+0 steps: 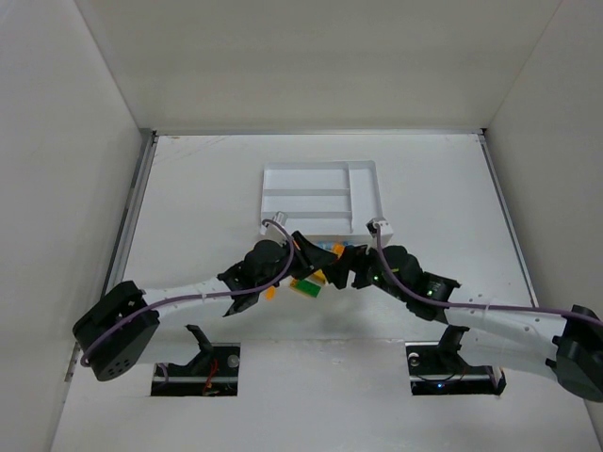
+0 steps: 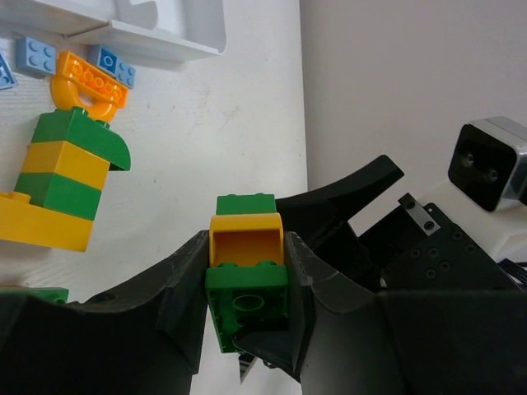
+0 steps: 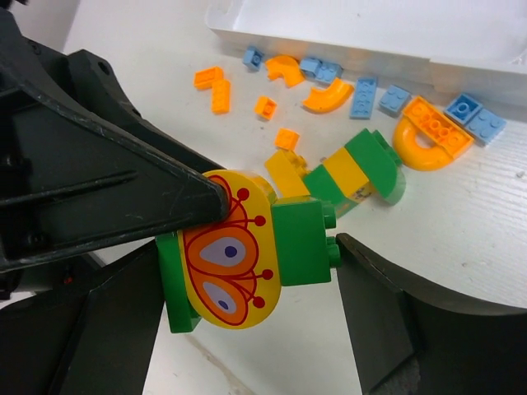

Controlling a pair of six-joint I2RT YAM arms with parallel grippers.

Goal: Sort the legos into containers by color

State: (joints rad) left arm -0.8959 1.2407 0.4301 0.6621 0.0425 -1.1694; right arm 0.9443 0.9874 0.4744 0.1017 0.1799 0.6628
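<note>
Standing bare: white tray (image 1: 320, 193), slots unfilled.

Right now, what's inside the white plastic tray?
The white plastic tray looks bare inside from the top view. Its near edge is hidden behind the left gripper and right gripper, so I can't see there.

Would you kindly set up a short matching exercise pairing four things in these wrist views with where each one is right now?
Things:
1. green and yellow piece
2. orange arch
3. striped green and yellow stack
4. white tray

Places:
A. lying on the table beside light blue plates
B. on the table past both grippers
C. clamped between the left gripper's fingers
D. lying on the table, apart from the grippers

Pairs: 1-C, 2-A, 3-D, 4-B
</note>
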